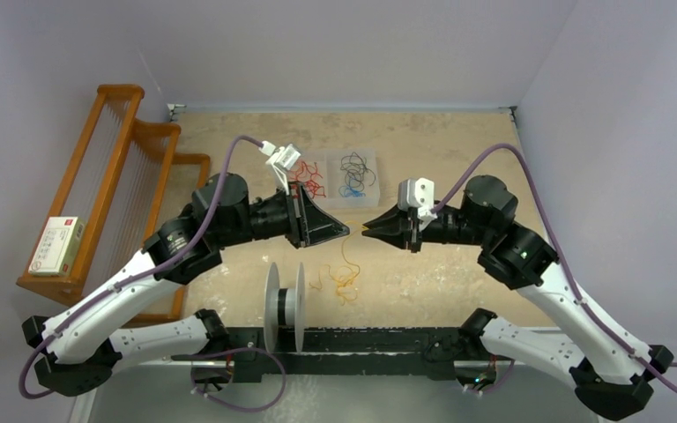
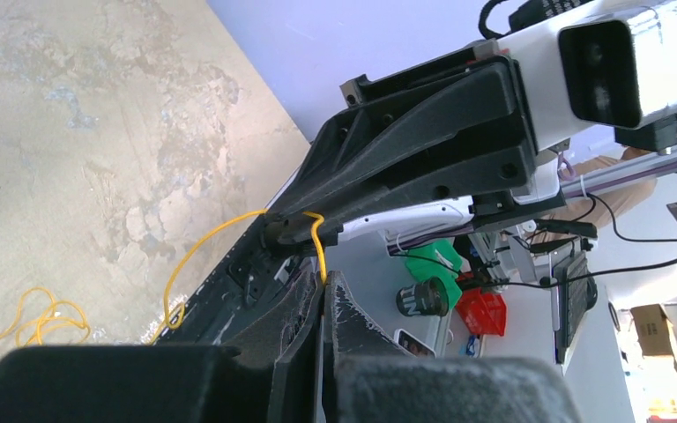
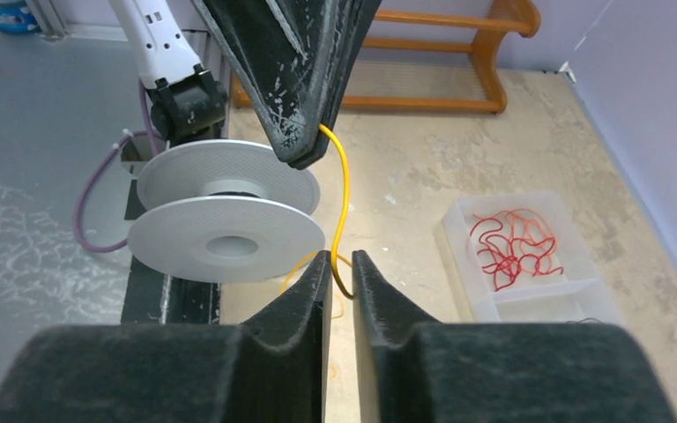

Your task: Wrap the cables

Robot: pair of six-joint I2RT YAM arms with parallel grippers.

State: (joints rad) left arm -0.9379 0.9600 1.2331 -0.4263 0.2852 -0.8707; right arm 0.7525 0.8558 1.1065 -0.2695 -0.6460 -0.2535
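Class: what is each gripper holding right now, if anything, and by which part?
Left gripper pinches one yellow cable near its end; right gripper brackets it lower, jaws apart.

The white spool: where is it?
In the top view the white spool stands on edge at the near edge of the table, left of centre, beside the yellow cables.

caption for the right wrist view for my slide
Left end effector pinches a yellow cable near the white spool; the strand runs down between the right end effector's parted fingers.
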